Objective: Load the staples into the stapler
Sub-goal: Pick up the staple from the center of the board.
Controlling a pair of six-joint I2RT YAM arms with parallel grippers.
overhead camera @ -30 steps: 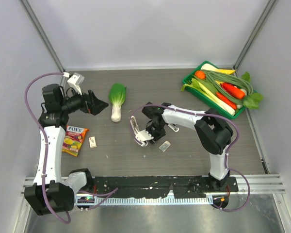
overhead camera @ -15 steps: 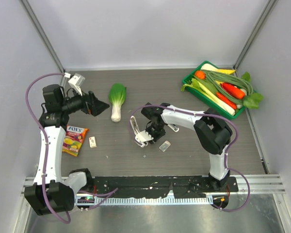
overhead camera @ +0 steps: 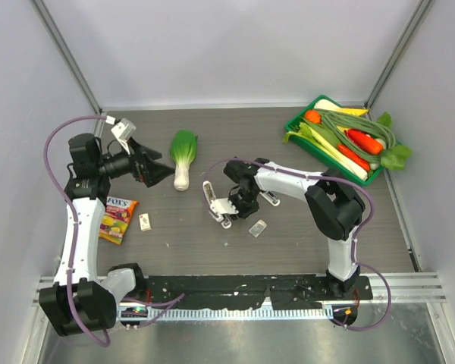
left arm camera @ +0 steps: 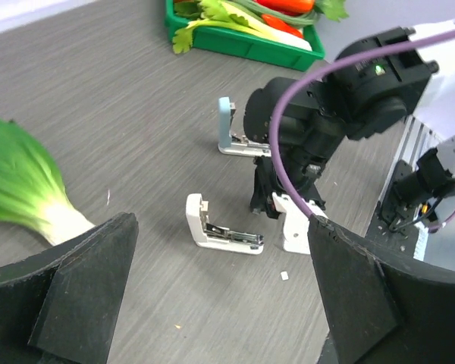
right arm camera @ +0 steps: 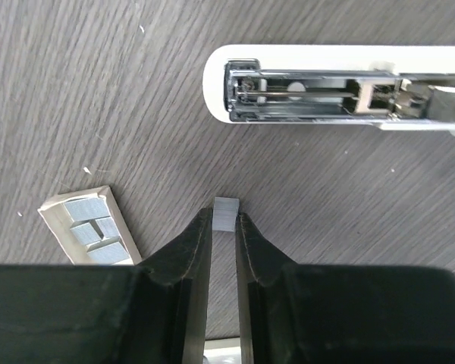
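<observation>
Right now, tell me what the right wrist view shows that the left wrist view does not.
Only the right wrist view: the staple strip pinched in the right gripper. Only the left wrist view: the cabbage, the green vegetable tray, a pale blue stapler and the right arm. Both: the open white stapler lying on the table.

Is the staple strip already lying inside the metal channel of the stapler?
No, the staple strip is pinched between the fingertips of the right gripper, apart from the open stapler.
</observation>
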